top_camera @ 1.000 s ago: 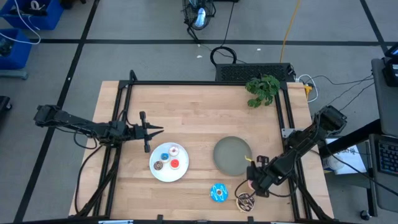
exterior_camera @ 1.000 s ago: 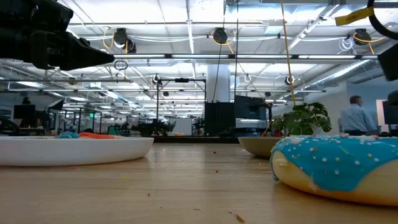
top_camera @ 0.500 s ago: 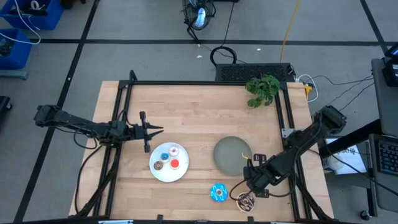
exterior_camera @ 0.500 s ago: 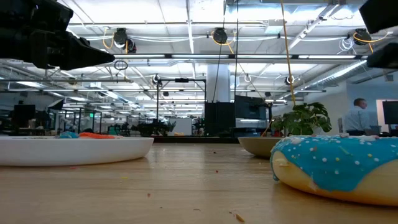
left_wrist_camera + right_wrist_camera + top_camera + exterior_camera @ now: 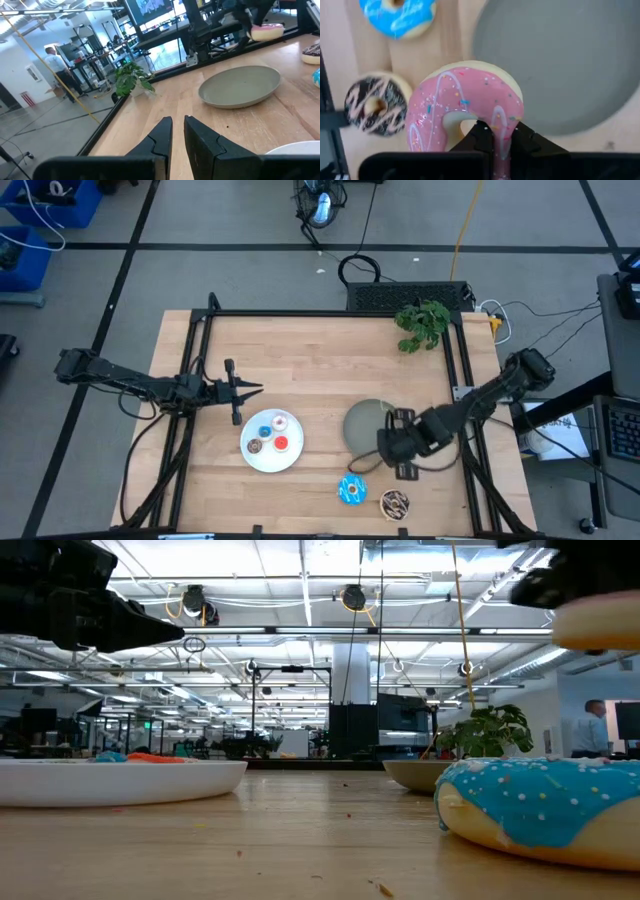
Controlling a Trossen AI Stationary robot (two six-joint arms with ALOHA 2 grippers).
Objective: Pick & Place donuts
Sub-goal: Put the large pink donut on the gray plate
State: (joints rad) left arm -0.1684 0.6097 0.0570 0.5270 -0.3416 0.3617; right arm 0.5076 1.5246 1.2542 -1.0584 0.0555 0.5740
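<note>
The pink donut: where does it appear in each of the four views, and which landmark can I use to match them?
High view: not visible; the right gripper covers it, at the grey plate's near-right edge.
Low view: pink donut at the upper right, held up.
Left wrist view: top right, beyond the plate.
Right wrist view: centre, the fingers pinching its rim.
Landmark: the grey plate, beside the donut in the left and right wrist views.

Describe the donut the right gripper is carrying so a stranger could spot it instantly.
Find the round grey plate on the wooden table. At the plate's edge the right gripper is shut on the pink donut. Unlike the blue donut and brown donut lying on the table, it is pink-iced and lifted.
</note>
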